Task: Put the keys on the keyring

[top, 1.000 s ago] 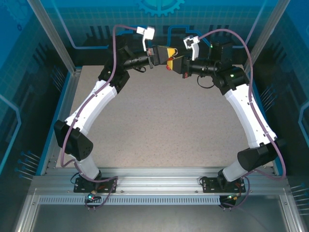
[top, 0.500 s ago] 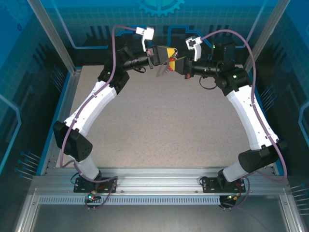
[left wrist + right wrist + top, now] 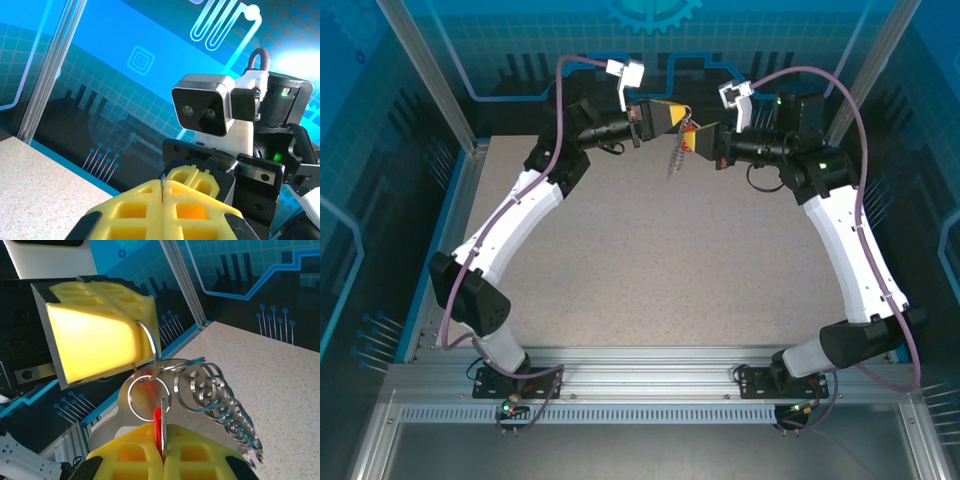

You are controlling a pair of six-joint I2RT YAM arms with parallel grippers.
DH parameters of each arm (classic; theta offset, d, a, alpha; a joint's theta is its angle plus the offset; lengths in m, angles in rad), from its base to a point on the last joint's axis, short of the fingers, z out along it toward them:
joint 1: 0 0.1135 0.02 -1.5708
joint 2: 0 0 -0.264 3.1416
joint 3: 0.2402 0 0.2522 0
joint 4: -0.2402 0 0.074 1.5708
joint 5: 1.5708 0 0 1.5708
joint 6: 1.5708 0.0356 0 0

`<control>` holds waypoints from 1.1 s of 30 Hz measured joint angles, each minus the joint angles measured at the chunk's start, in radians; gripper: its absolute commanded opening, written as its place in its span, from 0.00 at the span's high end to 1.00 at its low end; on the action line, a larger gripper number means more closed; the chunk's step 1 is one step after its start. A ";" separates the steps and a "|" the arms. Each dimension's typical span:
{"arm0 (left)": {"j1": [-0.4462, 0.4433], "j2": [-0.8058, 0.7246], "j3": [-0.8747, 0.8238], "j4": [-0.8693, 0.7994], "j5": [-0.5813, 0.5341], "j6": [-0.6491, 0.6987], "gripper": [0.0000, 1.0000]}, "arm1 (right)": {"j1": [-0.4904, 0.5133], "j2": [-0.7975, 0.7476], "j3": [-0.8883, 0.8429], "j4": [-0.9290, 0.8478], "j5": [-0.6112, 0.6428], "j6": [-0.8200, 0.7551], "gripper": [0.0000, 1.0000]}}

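— Claws first?
— My right gripper (image 3: pixel 162 454) is clamped on the red key (image 3: pixel 158 424). Its wrist view shows my left gripper (image 3: pixel 163 197) pinching one wire ring of the keyring (image 3: pixel 239 426), just a small loop from overhead.
— Any change?
— My right arm has swung toward 3 o'clock. The ring chain now dangles at 6 o'clock between the claws, above the table (image 3: pixel 650 260).

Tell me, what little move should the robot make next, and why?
Probably the right gripper should twist the red key a bit along the ring it meets. Both grippers are shut, the left gripper pinches the top ring just above, and whether the key is fully threaded is unclear.
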 measured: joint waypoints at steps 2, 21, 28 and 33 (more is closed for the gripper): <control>-0.002 -0.002 0.000 -0.003 0.000 0.003 1.00 | -0.008 -0.006 0.000 0.000 -0.005 0.000 1.00; -0.007 -0.025 -0.053 0.069 -0.035 -0.032 1.00 | 0.051 0.034 -0.012 0.082 -0.029 0.079 1.00; -0.007 -0.025 -0.084 0.096 -0.068 -0.055 1.00 | 0.059 0.066 -0.003 0.106 -0.013 0.095 1.00; -0.007 -0.026 -0.086 0.095 -0.082 -0.053 1.00 | 0.057 0.067 0.013 0.074 -0.003 0.091 1.00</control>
